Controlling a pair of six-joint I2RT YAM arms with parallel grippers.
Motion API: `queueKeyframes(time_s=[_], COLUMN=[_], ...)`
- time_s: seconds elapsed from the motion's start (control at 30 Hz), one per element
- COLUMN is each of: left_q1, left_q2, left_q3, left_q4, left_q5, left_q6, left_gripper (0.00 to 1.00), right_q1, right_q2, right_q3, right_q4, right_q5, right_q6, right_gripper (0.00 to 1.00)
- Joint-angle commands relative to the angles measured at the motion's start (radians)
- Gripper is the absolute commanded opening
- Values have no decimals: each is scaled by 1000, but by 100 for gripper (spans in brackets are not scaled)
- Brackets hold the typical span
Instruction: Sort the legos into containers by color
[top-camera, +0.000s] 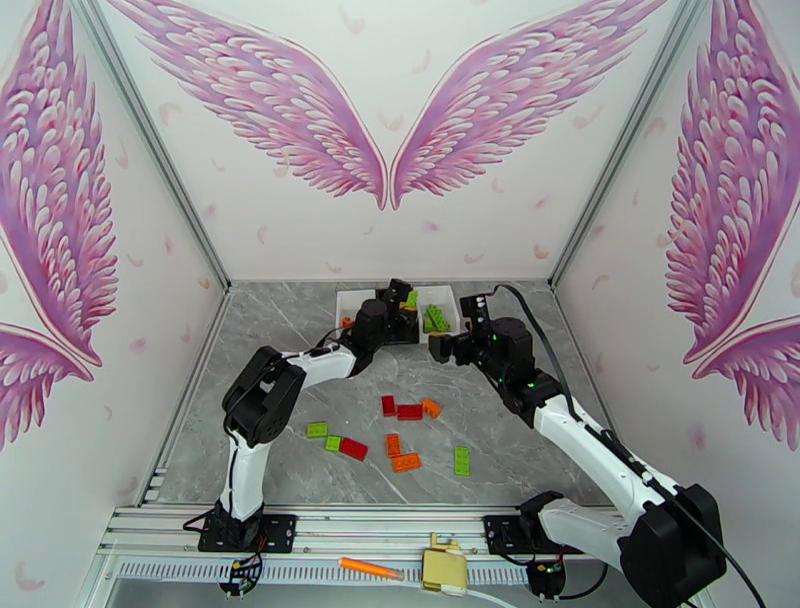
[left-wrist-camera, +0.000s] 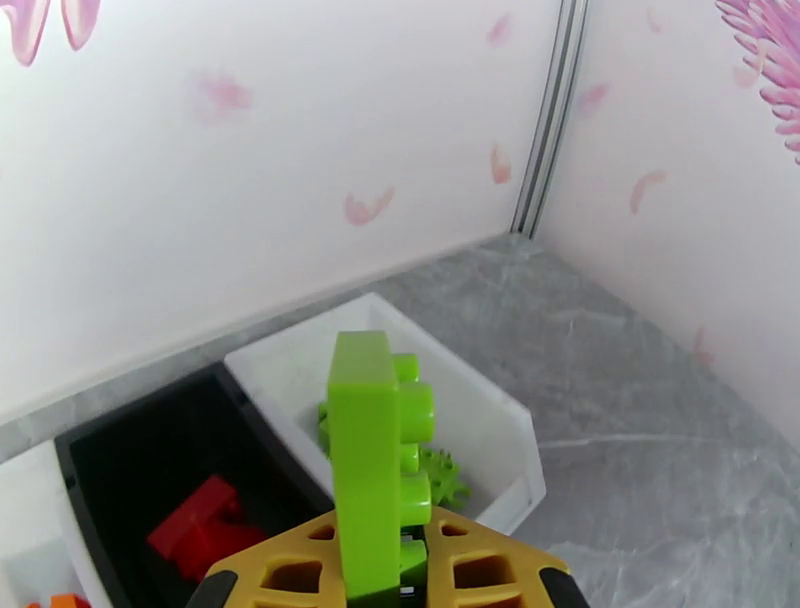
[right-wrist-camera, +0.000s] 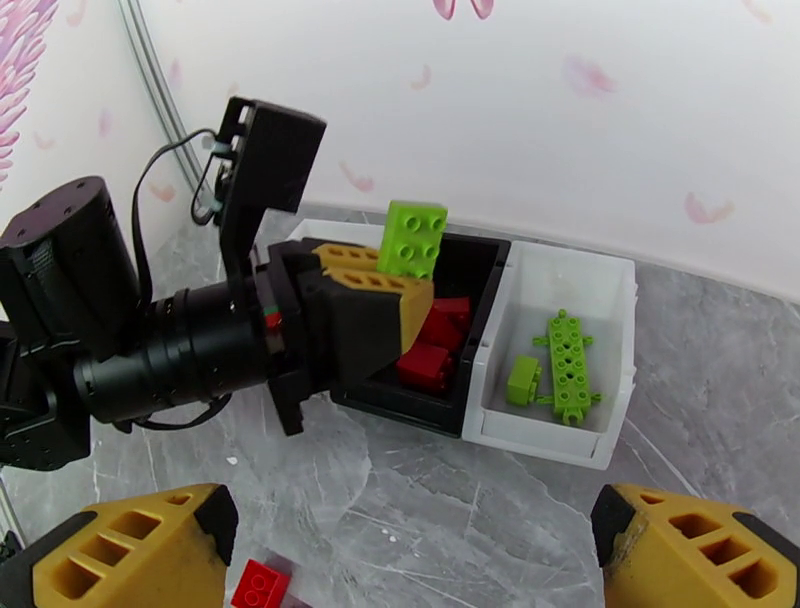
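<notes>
**Fig.** Left tool (left-wrist-camera: 385, 548) clenched on one green lego (left-wrist-camera: 380, 450), held on edge w/ long axis vertical, studs facing robot's right. Top view: the lego hangs at the far row of bins, approx. over the wall between black bin (left-wrist-camera: 130, 450) & right white bin (left-wrist-camera: 505, 405). Whether it has cleared the black side cannot be told. Right white bin already holds greens, i.e. a long plate (right-wrist-camera: 567, 365) & a small brick (right-wrist-camera: 522, 380); black bin holds reds (right-wrist-camera: 430, 350). Key relation: target bin lies to the left tool's right & below, so a short rightward shift before letting go looks needed. Right tool (right-wrist-camera: 410, 555) spread wide, holding nothing, hovering just in front of the bins; left arm is nearer the drop. Loose legos (top-camera: 410, 411) lie mid-tabletop (top-camera: 520, 420), unsorted.
</notes>
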Motion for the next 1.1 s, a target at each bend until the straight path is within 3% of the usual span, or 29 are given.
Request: queueKeyframes(time_s=[0.0, 0.27, 0.47, 0.77, 0.93, 1.07], left_q1=[6, 32, 30, 30, 35, 41], left_q2=[81, 219, 322, 434, 429, 357], left_q3=[114, 388, 623, 834, 838, 728], left_q4=[-8, -217, -511, -692, -659, -521], left_q5=[32, 77, 123, 160, 188, 210], left_q6=[-81, -170, -163, -162, -160, -163], left_gripper=[1, 3, 5, 6, 28, 42], right_q1=[1, 1, 0, -1, -2, -1], right_q2=[-2, -5, -5, 14, 17, 10], right_q3=[11, 11, 9, 9, 13, 7], right_q4=[-29, -47, -48, -39, -36, -32], right_q5=[-11, 8, 20, 26, 32, 40], right_q6=[-4, -10, -14, -8, 8, 17], right_gripper=[99, 99, 99, 99, 99, 99])
